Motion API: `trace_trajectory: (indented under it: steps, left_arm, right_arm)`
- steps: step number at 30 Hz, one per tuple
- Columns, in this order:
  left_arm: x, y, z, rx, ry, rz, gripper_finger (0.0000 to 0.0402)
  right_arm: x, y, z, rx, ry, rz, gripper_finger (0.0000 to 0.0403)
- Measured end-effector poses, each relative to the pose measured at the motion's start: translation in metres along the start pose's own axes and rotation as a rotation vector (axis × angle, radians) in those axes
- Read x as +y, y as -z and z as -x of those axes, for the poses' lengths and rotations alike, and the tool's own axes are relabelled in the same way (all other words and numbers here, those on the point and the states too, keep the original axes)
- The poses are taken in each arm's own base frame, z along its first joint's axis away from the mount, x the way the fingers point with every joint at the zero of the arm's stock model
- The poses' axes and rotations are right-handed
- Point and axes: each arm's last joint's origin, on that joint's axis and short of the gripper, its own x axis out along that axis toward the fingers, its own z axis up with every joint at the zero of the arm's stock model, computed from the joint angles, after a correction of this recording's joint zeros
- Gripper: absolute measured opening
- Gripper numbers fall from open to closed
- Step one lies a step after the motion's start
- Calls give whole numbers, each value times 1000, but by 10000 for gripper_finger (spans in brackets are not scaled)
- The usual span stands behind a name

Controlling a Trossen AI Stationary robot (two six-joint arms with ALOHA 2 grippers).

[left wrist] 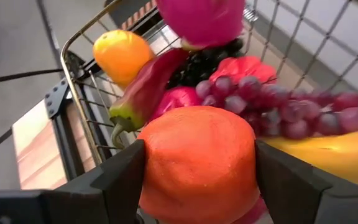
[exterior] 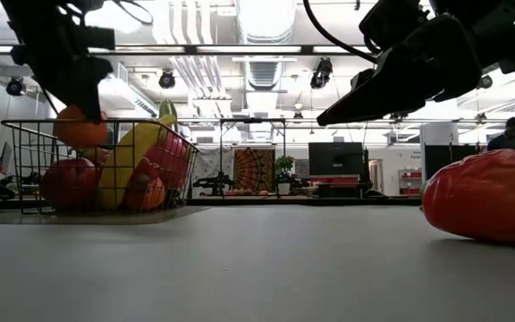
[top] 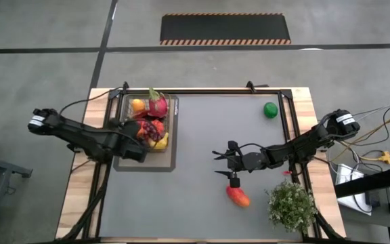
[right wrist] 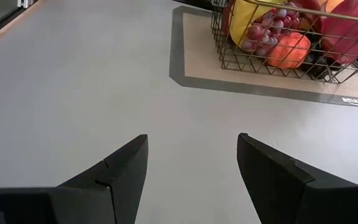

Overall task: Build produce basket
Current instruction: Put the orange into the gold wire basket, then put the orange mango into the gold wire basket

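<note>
L tool point(left wrist: 197, 180) grips orange fruit point(left wrist: 197, 162) over basket point(top: 173, 129) | R tool point(right wrist: 191, 168) open, empty

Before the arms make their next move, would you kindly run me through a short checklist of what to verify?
1. Left gripper shut on the orange fruit: ok.
2. That fruit is over the basket, above the produce already inside: ok.
3. Right gripper open with nothing between its fingers: ok.
4. Red-orange fruit still on the table, beside the right gripper: not ok, needs picking.
5. Green lime still outside the basket: not ok.
6. Room left in the basket for both: cannot tell.
</note>
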Motion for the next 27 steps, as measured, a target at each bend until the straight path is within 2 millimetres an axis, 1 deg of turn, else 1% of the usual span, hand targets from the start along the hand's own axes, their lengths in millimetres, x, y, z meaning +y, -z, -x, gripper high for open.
trace_trajectory:
  steps: [3,7,12,16,20,27]
  left_arm:
    - [-5,0,-9,22,-49,-6,253]
    - [-12,0,-18,47,-103,-33,270]
    - [-17,-1,-21,56,-121,-55,295]
    - [-16,0,-21,70,-115,-54,307]
    - [-14,-1,-18,74,-102,-51,310]
    - [-12,-10,-7,89,-32,-74,311]
  right_arm:
    - [0,0,0,0,0,0,230]
    - [0,0,0,0,0,0,230]
    - [0,0,0,-2,-1,-1,230]
    - [0,-1,0,-7,-1,-3,230]
    - [0,-1,0,-14,-1,-17,230]
    - [0,-3,0,-25,-3,-131,230]
